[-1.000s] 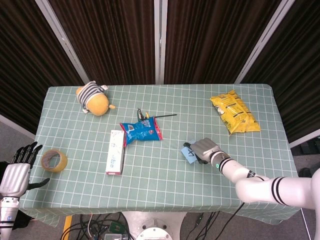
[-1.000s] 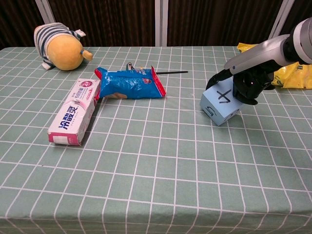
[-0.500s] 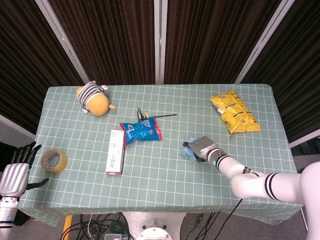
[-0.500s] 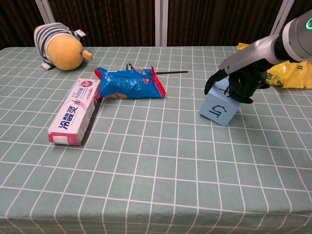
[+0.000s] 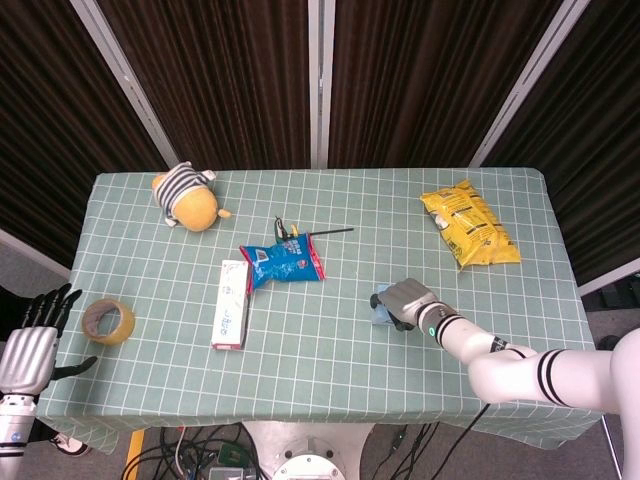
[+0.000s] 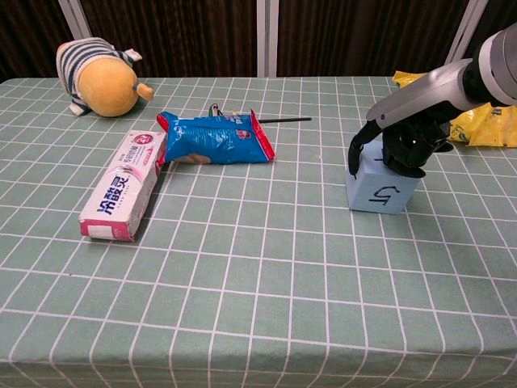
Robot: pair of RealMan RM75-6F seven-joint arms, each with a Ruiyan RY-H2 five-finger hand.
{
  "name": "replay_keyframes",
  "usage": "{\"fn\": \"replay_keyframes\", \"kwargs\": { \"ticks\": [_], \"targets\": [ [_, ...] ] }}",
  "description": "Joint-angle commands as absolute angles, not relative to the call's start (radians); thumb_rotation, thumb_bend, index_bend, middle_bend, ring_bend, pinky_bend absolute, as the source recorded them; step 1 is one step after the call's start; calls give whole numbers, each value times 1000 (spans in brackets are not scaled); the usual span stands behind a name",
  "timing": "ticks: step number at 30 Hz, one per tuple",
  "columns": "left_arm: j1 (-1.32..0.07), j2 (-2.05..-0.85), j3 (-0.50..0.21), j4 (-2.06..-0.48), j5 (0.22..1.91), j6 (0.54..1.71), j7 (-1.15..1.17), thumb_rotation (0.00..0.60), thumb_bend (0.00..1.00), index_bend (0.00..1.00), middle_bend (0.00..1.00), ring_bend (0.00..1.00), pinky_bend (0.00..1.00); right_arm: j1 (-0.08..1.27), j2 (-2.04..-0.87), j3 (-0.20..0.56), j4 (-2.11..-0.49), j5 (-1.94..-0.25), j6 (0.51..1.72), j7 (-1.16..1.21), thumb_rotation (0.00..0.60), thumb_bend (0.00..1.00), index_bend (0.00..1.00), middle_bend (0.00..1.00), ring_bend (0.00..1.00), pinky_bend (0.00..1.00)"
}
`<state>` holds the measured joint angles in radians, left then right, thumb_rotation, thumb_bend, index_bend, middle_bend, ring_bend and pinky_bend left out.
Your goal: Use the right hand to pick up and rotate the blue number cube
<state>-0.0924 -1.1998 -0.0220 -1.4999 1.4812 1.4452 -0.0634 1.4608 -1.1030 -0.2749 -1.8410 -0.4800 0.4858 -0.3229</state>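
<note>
The blue number cube [image 6: 380, 192] sits flat on the green checked table [image 6: 258, 307], right of centre, its front face showing a handwritten 5 in the chest view. My right hand [image 6: 405, 139] rests over its top and holds it, dark fingers [image 6: 356, 153] curling down the cube's left side. From the head camera, the right hand [image 5: 410, 301] covers most of the cube [image 5: 380, 306], leaving only its left edge showing. My left hand [image 5: 30, 345] hangs off the table's lower left corner, fingers spread and holding nothing.
A blue snack bag [image 6: 214, 139] and a toothpaste box [image 6: 125, 186] lie to the cube's left. A striped plush toy [image 6: 101, 81] sits at the far left. A yellow chip bag [image 5: 468, 228] lies behind the right hand. A tape roll [image 5: 108, 320] lies near the left edge.
The right hand turned the cube from tilted, with the 4 and 5 both showing, to flat with the 5 facing front. Cube and hand shifted slightly right.
</note>
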Motion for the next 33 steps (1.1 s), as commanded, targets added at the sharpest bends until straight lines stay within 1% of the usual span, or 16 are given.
{"fn": "replay_keyframes", "kwargs": {
  "ticks": [1, 4, 9, 19, 22, 24, 29, 31, 33],
  "targets": [
    [-91, -1199, -22, -1499, 1481, 1447, -64, 600, 0, 68, 0, 0, 6, 1467, -1098, -286, -1847, -482, 488, -323, 600, 1000, 256, 959, 868, 742],
    [-90, -1200, -22, -1499, 1482, 1448, -65, 600, 0, 68, 0, 0, 6, 1470, -1091, -296, -1857, -485, 493, -321, 600, 1000, 279, 960, 868, 743],
    [-91, -1201, -22, -1498, 1483, 1448, -63, 600, 0, 68, 0, 0, 6, 1462, -1084, -300, -1871, -500, 510, -312, 600, 1000, 289, 959, 868, 743],
    [-89, -1199, -22, -1506, 1483, 1449, -52, 600, 0, 68, 0, 0, 6, 1452, -1096, -299, -1856, -517, 514, -300, 600, 1000, 251, 959, 868, 742],
    [-88, -1198, -22, -1507, 1482, 1450, -53, 600, 0, 68, 0, 0, 5, 1445, -1097, -295, -1851, -518, 526, -292, 600, 1000, 202, 959, 868, 742],
    [-88, -1199, -22, -1507, 1482, 1450, -53, 600, 0, 68, 0, 0, 5, 1435, -1091, -286, -1854, -525, 537, -282, 600, 1000, 136, 960, 868, 743],
    [-89, -1199, -23, -1509, 1483, 1451, -49, 600, 0, 68, 0, 0, 6, 1396, -1062, -256, -1874, -566, 564, -248, 600, 1000, 14, 959, 868, 743],
    [-89, -1197, -24, -1513, 1486, 1455, -46, 600, 0, 68, 0, 0, 5, 1357, -1037, -231, -1903, -613, 610, -223, 600, 1000, 0, 959, 868, 743],
    [-88, -1194, -26, -1521, 1489, 1460, -41, 600, 0, 68, 0, 0, 6, 1280, -995, -212, -1958, -708, 725, -205, 600, 1000, 0, 959, 868, 742]
  ]
}}
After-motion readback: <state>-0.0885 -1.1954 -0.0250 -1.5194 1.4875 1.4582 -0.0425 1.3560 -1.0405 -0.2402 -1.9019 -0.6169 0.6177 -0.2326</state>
